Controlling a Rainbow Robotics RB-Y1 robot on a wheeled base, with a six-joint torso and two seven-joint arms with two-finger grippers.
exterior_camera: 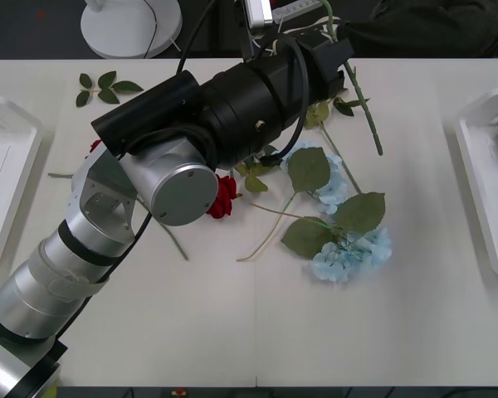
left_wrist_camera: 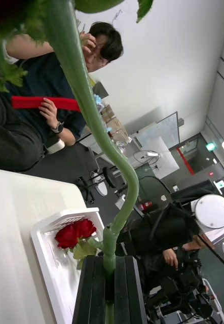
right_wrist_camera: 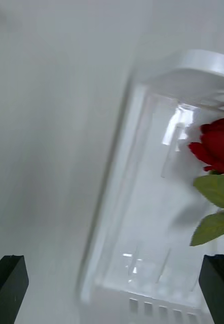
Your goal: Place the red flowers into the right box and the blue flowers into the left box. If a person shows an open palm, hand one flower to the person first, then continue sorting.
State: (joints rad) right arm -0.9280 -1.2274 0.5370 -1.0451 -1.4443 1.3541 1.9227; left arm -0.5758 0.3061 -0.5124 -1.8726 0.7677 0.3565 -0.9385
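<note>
the left end effector (left_wrist_camera: pixel 108 288) is clamped on a green stem (left_wrist_camera: pixel 91 116), its black fingers (left_wrist_camera: pixel 89 293) pressed against it from both sides. in the front view that arm reaches across the tabletop (exterior_camera: pixel 232 332) and holds the stem (exterior_camera: pixel 361 95) up at the far edge, beyond the blue flowers (exterior_camera: pixel 349 249).

the right end effector (right_wrist_camera: pixel 112 288) hangs spread wide and empty over the right box (exterior_camera: pixel 481 166), where two roses (right_wrist_camera: pixel 218 144) already lie.

the bloom on the held stem can't be made out. if red, it seems mid-transfer, and next calls for carrying it past the blue flowers to the right box. another rose (exterior_camera: pixel 224 197) lies just beside them, under the arm.
</note>
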